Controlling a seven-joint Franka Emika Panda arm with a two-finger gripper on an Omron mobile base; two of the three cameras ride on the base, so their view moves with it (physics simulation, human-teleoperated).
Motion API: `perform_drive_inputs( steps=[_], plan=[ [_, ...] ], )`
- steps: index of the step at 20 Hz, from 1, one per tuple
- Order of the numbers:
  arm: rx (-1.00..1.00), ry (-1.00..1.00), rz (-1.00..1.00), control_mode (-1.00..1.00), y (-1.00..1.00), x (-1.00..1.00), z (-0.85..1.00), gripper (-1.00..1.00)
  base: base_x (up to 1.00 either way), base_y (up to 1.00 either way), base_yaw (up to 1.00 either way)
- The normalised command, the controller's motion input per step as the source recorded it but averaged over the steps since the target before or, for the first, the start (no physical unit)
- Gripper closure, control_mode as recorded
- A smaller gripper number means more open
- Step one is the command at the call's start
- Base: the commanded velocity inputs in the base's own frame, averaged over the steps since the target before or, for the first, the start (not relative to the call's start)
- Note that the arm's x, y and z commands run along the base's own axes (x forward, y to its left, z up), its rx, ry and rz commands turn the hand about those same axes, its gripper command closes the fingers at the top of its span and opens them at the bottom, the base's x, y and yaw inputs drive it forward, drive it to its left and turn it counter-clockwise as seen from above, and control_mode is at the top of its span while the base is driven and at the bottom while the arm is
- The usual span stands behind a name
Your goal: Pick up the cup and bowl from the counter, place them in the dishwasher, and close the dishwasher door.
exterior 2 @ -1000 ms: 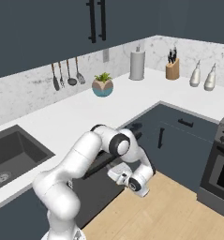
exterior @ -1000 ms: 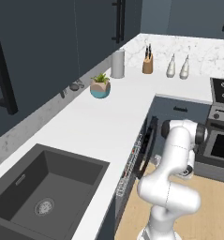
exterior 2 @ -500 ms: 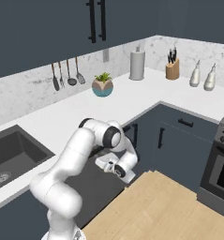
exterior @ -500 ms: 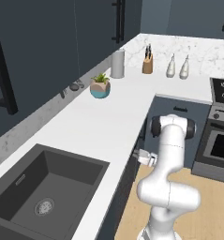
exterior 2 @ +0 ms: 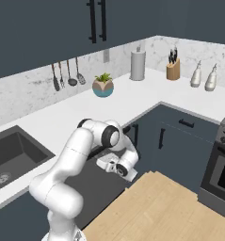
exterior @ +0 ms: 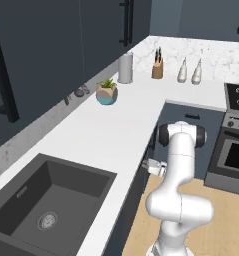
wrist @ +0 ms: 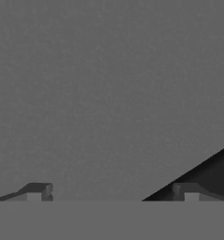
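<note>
A: Dishwasher door [exterior 2: 92,186], that dark blue-grey panel under the bench [exterior: 111,132], standing nearly upright at the cabinet front.

B: And the claw [wrist: 112,191] is right up against it. In the hand view both tips are spread wide with nothing between them, flat grey panel dead ahead.

A: How will it handle?

B: I'd judge it stiff and hinged low, so it swings rather than slides. A flat push high on the face, away from the hinge, should carry it.

A: Orientation?

B: Broad face out toward the floor side, long axis running along the bench edge. Whether it's fully latched, I can't tell.
</note>
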Motion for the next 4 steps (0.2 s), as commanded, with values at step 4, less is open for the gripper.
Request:
perform_drive_inputs(
  steps=[4],
  plan=[
    [-0.08,0.0,-0.01,-1.0,0.97,0.47,-0.05,-1.0,0.0,0.0,0.0]
  ],
)
